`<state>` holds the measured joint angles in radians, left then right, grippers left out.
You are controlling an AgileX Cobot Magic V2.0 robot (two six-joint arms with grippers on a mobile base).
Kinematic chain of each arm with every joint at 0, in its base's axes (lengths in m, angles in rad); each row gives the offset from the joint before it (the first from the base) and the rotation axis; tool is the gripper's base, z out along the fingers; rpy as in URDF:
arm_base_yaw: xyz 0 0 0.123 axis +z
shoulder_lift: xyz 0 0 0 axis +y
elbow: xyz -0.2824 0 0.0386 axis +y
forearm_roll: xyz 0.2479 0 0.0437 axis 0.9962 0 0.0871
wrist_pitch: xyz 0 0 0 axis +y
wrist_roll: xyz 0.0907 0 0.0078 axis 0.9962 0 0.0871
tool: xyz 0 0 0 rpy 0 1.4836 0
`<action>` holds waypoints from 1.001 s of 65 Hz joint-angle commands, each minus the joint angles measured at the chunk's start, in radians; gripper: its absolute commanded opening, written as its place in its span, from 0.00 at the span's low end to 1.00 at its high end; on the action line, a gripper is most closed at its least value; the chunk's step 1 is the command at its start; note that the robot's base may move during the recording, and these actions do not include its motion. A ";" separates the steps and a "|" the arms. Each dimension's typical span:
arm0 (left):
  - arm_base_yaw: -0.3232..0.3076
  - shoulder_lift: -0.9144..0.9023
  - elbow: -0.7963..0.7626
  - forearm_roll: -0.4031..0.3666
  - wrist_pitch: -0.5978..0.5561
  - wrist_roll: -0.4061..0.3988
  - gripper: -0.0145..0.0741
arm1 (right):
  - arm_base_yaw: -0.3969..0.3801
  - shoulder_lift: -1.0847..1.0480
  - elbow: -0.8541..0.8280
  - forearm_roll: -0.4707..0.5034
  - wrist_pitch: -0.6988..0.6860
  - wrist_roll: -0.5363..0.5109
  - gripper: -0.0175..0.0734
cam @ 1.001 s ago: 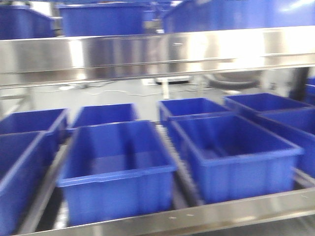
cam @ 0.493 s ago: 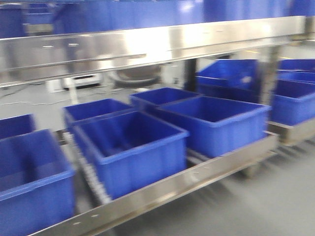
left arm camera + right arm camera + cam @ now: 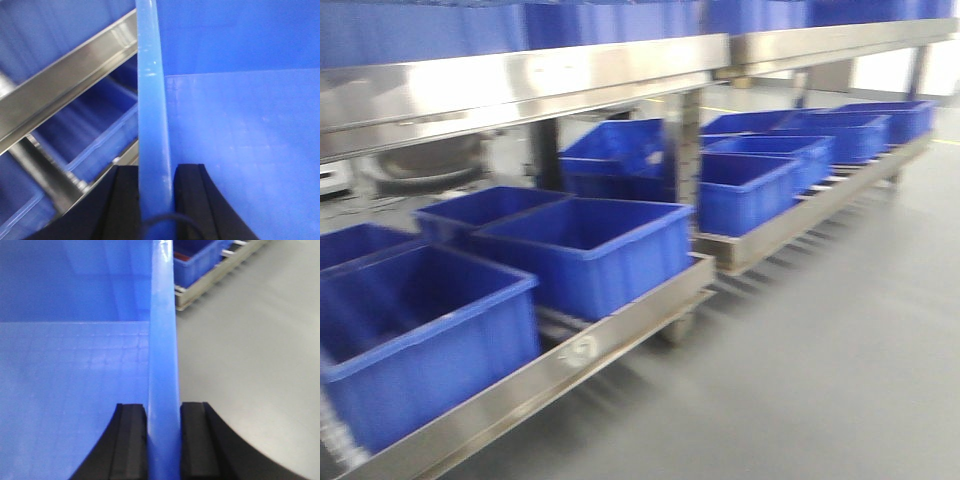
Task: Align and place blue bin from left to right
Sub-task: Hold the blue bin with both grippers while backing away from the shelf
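Note:
I hold the blue bin [image 3: 240,150] by two opposite walls. In the left wrist view its pale blue rim [image 3: 152,115] runs straight up the frame, and my left gripper [image 3: 156,172] is shut on it, one black finger [image 3: 125,200] outside and one inside the bin. The right wrist view shows the other rim [image 3: 162,340] with my right gripper [image 3: 163,410] shut on it; the bin's gridded inner wall [image 3: 75,390] lies to the left and grey floor to the right. Neither the grippers nor the held bin show in the front view.
A steel rack [image 3: 620,325] carries several blue bins [image 3: 590,245] on its lower roller shelf, under a steel upper shelf [image 3: 520,85]. A second rack [image 3: 790,215] with more bins [image 3: 750,190] stands further right. Grey floor [image 3: 820,360] spreads to the right.
The front view has swung to the right: the bins on the rack slid left in the frame, and the second rack and the floor have come into view.

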<state>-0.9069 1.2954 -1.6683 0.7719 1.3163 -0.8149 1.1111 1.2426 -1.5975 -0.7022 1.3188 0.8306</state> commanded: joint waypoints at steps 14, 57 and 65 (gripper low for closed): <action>-0.032 0.005 -0.007 -0.045 -0.095 0.001 0.04 | 0.025 0.003 -0.006 0.044 -0.098 -0.004 0.11; -0.032 0.005 -0.007 -0.045 -0.095 0.001 0.04 | 0.025 0.003 -0.006 0.044 -0.098 -0.004 0.11; -0.032 0.005 -0.007 -0.045 -0.095 0.001 0.04 | 0.025 0.003 -0.006 0.044 -0.098 -0.004 0.11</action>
<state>-0.9069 1.2954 -1.6683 0.7719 1.3163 -0.8149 1.1111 1.2426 -1.5975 -0.7022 1.3188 0.8306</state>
